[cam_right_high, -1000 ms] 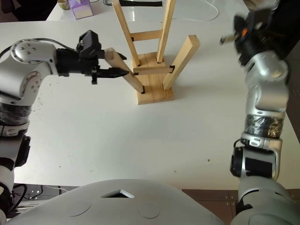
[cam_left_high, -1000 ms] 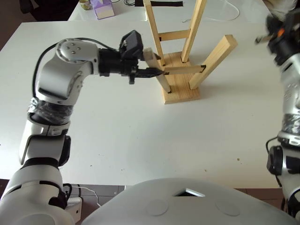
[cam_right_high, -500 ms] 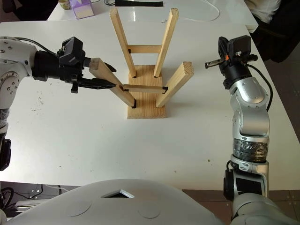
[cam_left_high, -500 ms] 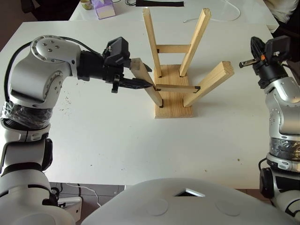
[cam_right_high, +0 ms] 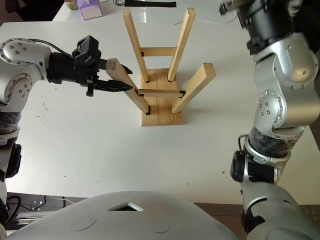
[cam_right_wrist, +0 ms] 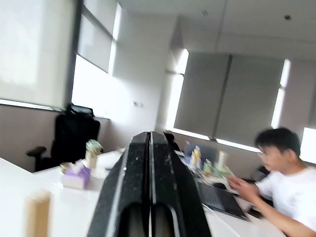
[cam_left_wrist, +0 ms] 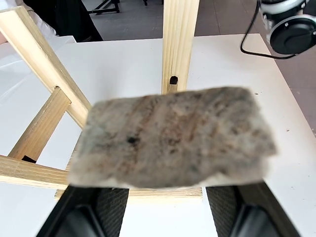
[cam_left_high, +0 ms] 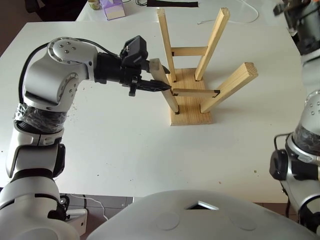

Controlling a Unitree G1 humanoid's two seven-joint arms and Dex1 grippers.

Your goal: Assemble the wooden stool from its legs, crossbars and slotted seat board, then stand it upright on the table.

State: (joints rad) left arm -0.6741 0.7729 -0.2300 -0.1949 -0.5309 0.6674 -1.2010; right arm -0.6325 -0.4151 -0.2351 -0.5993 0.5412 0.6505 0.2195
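The stool lies upside down, its seat board (cam_left_high: 192,116) flat on the white table (cam_left_high: 125,150). Two back legs (cam_left_high: 167,45) stand up, joined by a crossbar (cam_left_high: 189,50). The front right leg (cam_left_high: 227,87) leans outward, and a second crossbar (cam_left_high: 195,92) links it to the front left leg (cam_left_high: 173,102). My left gripper (cam_left_high: 159,86) is shut on that front left leg near its top end (cam_left_wrist: 173,138). My right gripper (cam_right_high: 235,6) hangs high over the table's far right, well away from the stool, with its fingers (cam_right_wrist: 138,163) pressed together and nothing between them.
A purple tissue box (cam_left_high: 111,7), a black strip (cam_left_high: 172,3) and a white cable (cam_left_high: 240,17) lie on the far table behind the stool. Bare table surface stretches from the stool to the near edge (cam_left_high: 150,196).
The head view has barely shifted. My right arm has risen from beside the stool to high at the far right. My left gripper keeps its hold on the front left leg.
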